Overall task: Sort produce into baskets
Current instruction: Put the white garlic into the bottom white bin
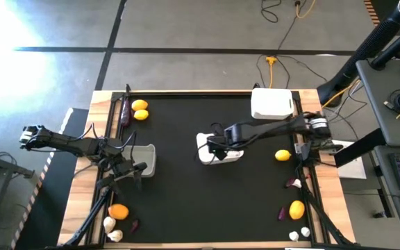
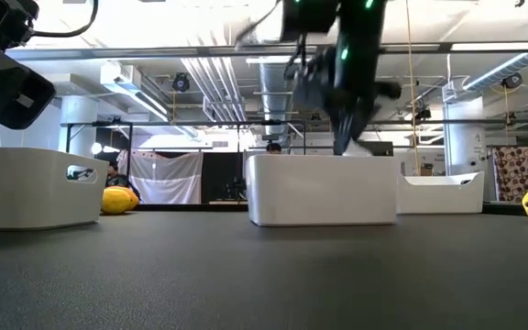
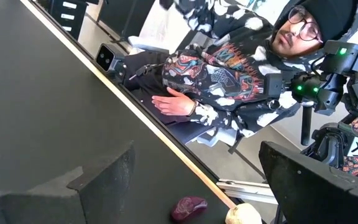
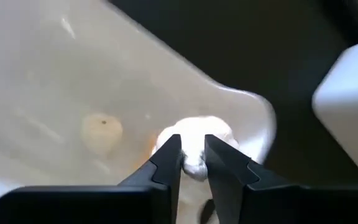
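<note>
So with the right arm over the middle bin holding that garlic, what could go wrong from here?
The right tool pinches the white garlic bulb only at its fingertips, above the middle basket. The thin grip could let it slip or roll on release. It looks close to one end of the bin, so a drop might bounce toward the rim. The left tool waits open by the left basket, apart from this work.

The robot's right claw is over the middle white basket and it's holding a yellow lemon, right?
Not quite. The right claw is over the middle white basket, but the thing between its fingers is a white garlic bulb, not a yellow lemon. The right wrist view shows this.
</note>
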